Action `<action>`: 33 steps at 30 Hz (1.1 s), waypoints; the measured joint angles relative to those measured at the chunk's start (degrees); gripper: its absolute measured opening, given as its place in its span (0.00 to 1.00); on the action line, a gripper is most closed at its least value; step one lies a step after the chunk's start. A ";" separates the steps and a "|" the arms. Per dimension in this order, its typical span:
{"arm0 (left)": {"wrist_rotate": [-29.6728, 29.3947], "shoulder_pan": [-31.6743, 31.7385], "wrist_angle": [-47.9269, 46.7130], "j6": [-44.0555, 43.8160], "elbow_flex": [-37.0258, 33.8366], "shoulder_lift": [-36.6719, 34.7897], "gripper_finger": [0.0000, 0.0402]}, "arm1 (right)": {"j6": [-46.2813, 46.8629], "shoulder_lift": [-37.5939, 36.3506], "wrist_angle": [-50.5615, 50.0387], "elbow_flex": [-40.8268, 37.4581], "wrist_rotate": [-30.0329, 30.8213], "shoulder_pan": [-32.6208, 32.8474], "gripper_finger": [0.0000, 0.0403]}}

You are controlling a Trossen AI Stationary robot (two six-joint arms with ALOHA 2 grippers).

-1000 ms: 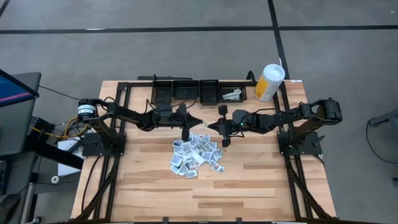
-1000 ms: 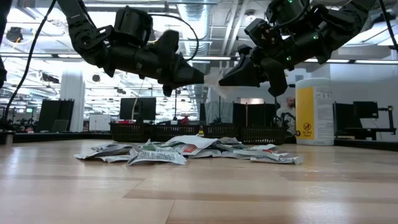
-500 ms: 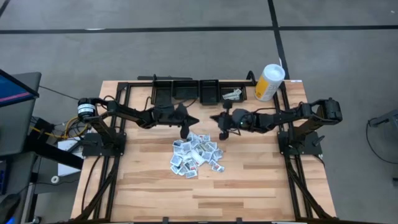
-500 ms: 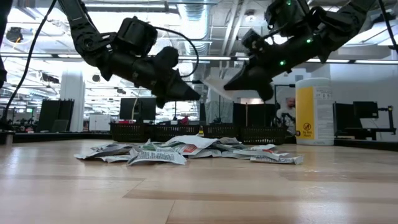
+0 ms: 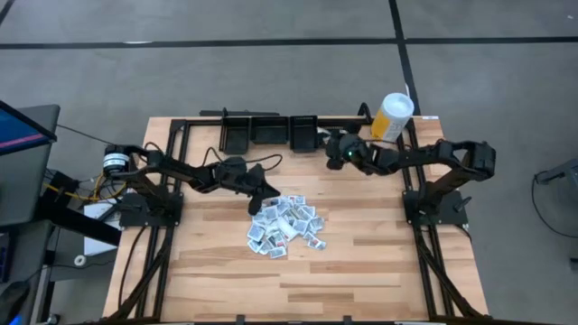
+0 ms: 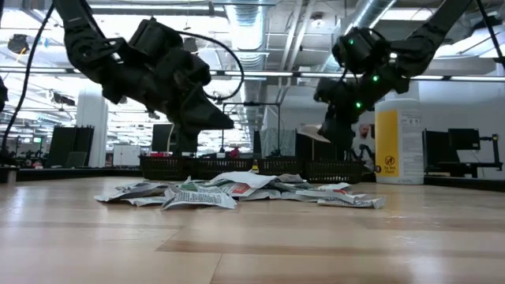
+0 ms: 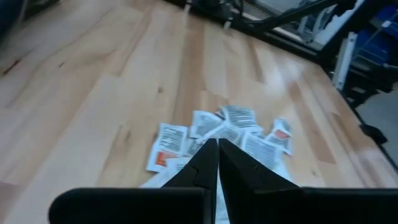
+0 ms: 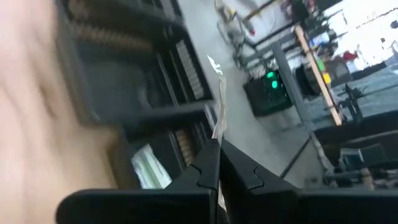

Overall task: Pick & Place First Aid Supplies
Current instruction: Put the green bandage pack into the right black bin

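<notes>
The first aid packets, small and white with grey-blue print, lie in a loose pile [image 5: 284, 224] [image 6: 237, 191] [image 7: 230, 127] at the table's middle. My left gripper [image 5: 256, 204] [image 7: 217, 143] is shut and empty; it points down over the pile's left far corner. My right gripper [image 5: 330, 149] [image 8: 217, 142] is shut on one packet [image 8: 219, 115] [image 6: 314, 132] above the black bins [image 5: 271, 132] along the far edge. Another packet [image 8: 149, 165] lies in a bin below it. My right gripper pinches one thin packet by its edge [image 8: 216, 134] between the two fingertips. The packet sticks out beyond the fingertips, seen edge-on in the wrist view. It is lifted clear, above the bins at the table's far edge.
A tall white-and-yellow canister [image 5: 391, 117] [image 6: 398, 140] stands at the far right corner, close behind my right arm. The row of black bins [image 6: 237, 167] runs along the far edge. Bare wooden table [image 5: 361, 271] stretches toward the near edge.
Both grippers met tip to tip above the pile's far side, with a packet between them. My right gripper has since carried the packet toward the far edge, over the bins. My left gripper has drawn back toward the left and tipped down over the pile.
</notes>
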 joint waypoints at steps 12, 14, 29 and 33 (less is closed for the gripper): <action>-0.21 -4.94 0.83 3.58 -1.74 -3.03 0.04 | 0.18 0.00 -4.12 0.00 -6.22 -6.60 0.00; -0.22 -5.46 0.79 3.58 -1.74 -2.96 0.04 | 1.42 0.00 -4.34 0.00 -6.20 -6.95 0.00; -0.46 -6.02 0.83 3.60 -1.74 -2.89 0.04 | 9.32 0.00 -7.70 0.00 -6.27 -8.17 0.23; -0.45 -6.02 0.83 3.58 -1.74 -2.89 0.04 | 8.84 0.00 -7.02 0.00 -6.20 -6.99 0.27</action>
